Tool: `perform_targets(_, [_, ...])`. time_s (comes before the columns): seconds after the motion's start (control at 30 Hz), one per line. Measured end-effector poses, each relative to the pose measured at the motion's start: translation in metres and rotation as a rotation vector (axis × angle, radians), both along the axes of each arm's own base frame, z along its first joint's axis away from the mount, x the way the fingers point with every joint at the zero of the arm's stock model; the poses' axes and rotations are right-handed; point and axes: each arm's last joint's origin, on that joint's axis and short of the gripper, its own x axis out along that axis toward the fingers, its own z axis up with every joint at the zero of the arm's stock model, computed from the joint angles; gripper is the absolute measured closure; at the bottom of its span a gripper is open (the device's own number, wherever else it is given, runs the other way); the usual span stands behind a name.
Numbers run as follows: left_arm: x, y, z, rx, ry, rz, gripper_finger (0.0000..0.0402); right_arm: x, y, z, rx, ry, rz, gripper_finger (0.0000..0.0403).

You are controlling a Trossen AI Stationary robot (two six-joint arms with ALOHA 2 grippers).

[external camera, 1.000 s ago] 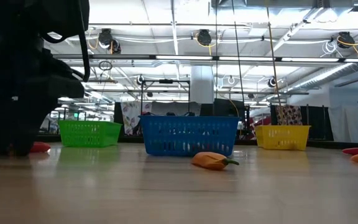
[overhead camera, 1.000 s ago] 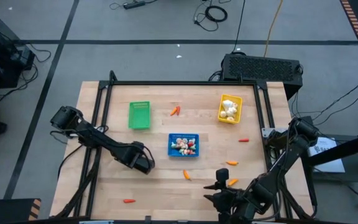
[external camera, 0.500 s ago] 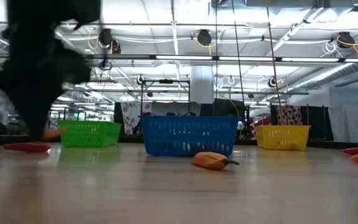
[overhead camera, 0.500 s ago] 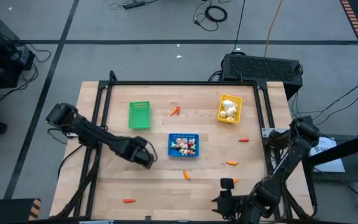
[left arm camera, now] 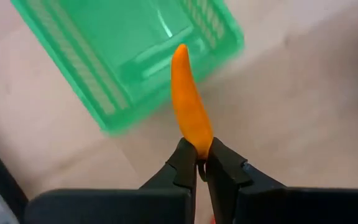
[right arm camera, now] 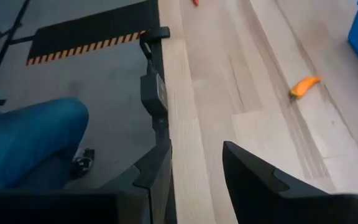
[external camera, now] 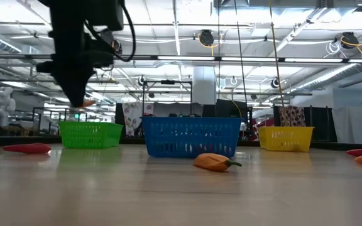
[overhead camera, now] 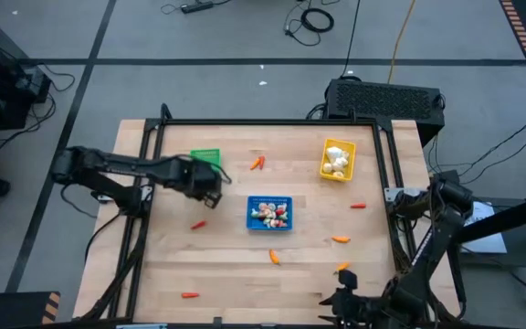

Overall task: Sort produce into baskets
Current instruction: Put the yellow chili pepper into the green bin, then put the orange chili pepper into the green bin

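Your wooden table (overhead camera: 245,274) sits in a large hall with ceiling lights and cables on the grey floor. Seen from above, the green basket (overhead camera: 207,155) lies toward 10 o'clock, the blue basket (overhead camera: 269,213) near the centre and the yellow basket (overhead camera: 337,159) toward 2 o'clock. The left gripper (left arm camera: 198,169) hangs above the green basket, pinched narrow on the blunt end of an orange chili pepper that juts out over the basket's rim.

The risk from here, as I judge it: the grip takes only the very end of the pepper, so a jolt could swing it loose, and a release too near the rim could drop it onto the table beside the basket.

The right gripper (right arm camera: 194,168) waits off the table's near edge at about 5 o'clock, jaws parted with nothing between them.

From above, the arm covers most of the green basket, so you cannot tell what lies in it. Loose orange peppers and several red pieces (overhead camera: 197,224) lie scattered on the table; they are too small to tell apart further.
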Motion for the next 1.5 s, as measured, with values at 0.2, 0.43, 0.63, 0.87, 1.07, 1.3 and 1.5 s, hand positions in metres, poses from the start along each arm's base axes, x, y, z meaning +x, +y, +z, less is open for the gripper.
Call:
perform_targets(0.2, [-0.003,0.037,-0.001,0.011,0.027,0.046,0.0377,-0.001,0.008,-0.013,0.010,0.017,-0.018,0.0268])
perform_targets(0.43, [-0.004,0.055,-0.004,0.001,0.041,0.028,0.0367,0.000,0.011,-0.019,0.043,0.031,-0.060,0.0268])
perform_targets(0.63, [-0.003,0.056,-0.004,0.030,0.037,-0.030,0.0319,-0.006,0.014,-0.019,0.084,0.029,-0.086,0.0268])
perform_targets(0.87, [-0.002,0.056,-0.004,0.032,0.031,-0.032,0.0256,-0.010,0.016,-0.019,0.084,0.010,-0.095,0.0268])
perform_targets(1.07, [0.004,0.048,-0.003,0.008,-0.020,-0.046,0.0246,-0.009,0.015,-0.019,0.038,0.007,-0.062,0.0268])
perform_targets(1.3, [0.017,0.008,0.002,-0.146,-0.105,-0.231,0.0248,-0.009,0.013,-0.020,-0.014,0.014,-0.036,0.0268])
perform_targets(1.5, [0.023,-0.043,0.016,-0.192,-0.161,-0.424,0.0249,-0.007,0.012,-0.020,-0.046,0.014,-0.015,0.0268])
